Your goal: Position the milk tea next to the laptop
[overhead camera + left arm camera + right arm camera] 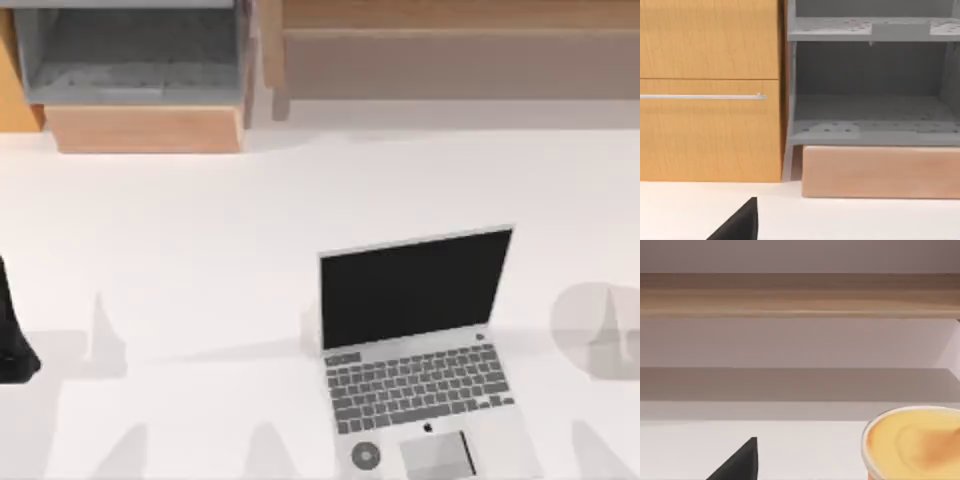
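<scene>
From above, the white table (200, 250) carries the open laptop (415, 340) in the lower centre-right of the frame. Its black screen stands up behind the grey keyboard, and the round sticker lies beside the trackpad. My left arm (12, 335) is a dark shape at the left edge. A wooden cabinet (140, 125) with a grey shelf unit (130, 50) fills the upper left, and a long wooden shelf (450, 15) runs along the upper right.

In the left wrist view, a black piece of the left gripper (740, 222) juts in at the bottom left, over bare table and facing the cabinet. How far it is open cannot be told.

In the right wrist view, the milk tea (915, 442) stands on the table at the lower right, its creamy top and pale rim cut by the frame edge. A black piece of the right gripper (740, 462) sits at the bottom left, apart from the cup. Its opening cannot be told either.
</scene>
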`<state>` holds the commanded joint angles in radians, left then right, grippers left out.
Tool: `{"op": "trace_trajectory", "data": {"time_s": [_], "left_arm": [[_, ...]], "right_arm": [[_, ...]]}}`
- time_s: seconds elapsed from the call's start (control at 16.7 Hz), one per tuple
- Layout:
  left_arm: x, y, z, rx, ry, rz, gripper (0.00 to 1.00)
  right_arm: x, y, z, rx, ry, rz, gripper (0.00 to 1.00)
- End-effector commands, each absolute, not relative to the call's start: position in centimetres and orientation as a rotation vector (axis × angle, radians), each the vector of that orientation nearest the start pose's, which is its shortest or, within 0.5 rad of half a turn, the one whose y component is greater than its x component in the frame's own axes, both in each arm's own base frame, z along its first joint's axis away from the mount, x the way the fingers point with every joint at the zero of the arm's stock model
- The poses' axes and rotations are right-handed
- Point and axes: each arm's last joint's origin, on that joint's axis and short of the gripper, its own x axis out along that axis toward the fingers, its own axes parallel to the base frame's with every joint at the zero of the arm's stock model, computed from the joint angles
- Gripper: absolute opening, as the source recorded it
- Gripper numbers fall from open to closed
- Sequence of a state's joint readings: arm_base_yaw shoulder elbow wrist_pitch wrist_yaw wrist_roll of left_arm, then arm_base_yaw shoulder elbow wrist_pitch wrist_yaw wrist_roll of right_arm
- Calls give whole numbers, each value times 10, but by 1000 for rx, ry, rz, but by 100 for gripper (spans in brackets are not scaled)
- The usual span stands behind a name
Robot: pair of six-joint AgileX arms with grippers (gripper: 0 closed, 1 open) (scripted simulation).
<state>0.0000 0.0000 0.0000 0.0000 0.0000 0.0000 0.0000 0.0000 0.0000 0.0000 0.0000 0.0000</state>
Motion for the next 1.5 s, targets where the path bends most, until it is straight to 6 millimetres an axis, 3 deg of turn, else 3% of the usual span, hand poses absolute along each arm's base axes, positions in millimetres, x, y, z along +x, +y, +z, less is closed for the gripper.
{"op": "trace_trajectory", "data": {"time_s": [0.3,0.84,1.26,1.5], "left_arm": [[106,-1,160,0,0,0,100],[106,-1,160,0,0,0,100],[106,-1,160,0,0,0,100],[106,-1,160,0,0,0,100]], "right_arm": [[110,-7,157,-28,31,-1,100],[121,-43,127,-11,293,-19,100],[122,-45,126,-9,297,-17,100],[133,-47,129,-10,293,-18,100]]}}
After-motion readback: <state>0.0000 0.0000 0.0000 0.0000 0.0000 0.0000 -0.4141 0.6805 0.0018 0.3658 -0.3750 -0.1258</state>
